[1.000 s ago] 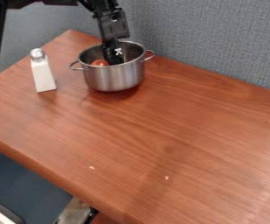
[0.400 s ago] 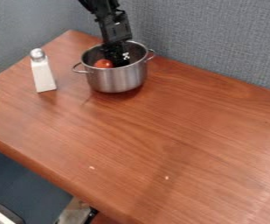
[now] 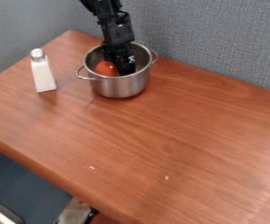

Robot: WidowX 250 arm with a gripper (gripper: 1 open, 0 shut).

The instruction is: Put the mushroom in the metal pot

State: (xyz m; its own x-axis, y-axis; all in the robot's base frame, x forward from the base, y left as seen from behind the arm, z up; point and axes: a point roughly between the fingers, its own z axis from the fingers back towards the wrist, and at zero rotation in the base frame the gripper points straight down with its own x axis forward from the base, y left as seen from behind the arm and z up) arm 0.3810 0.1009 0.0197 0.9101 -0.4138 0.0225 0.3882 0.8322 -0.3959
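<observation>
The shiny metal pot (image 3: 117, 80) stands at the far left part of the wooden table. Inside it lies the mushroom (image 3: 104, 66), its reddish cap showing against the left inner wall. My black gripper (image 3: 121, 59) reaches down into the pot from above, just right of the mushroom. Its fingers stand apart and the mushroom is not between them. The mushroom's stem is hidden by the pot wall.
A small white bottle with a grey cap (image 3: 41, 71) stands left of the pot. The wooden table (image 3: 161, 149) stretches to the front and right. A grey wall runs close behind the pot.
The gripper has sunk deeper into the pot and its fingers have spread. The mushroom now lies free on the pot's left side. The pot has shifted slightly.
</observation>
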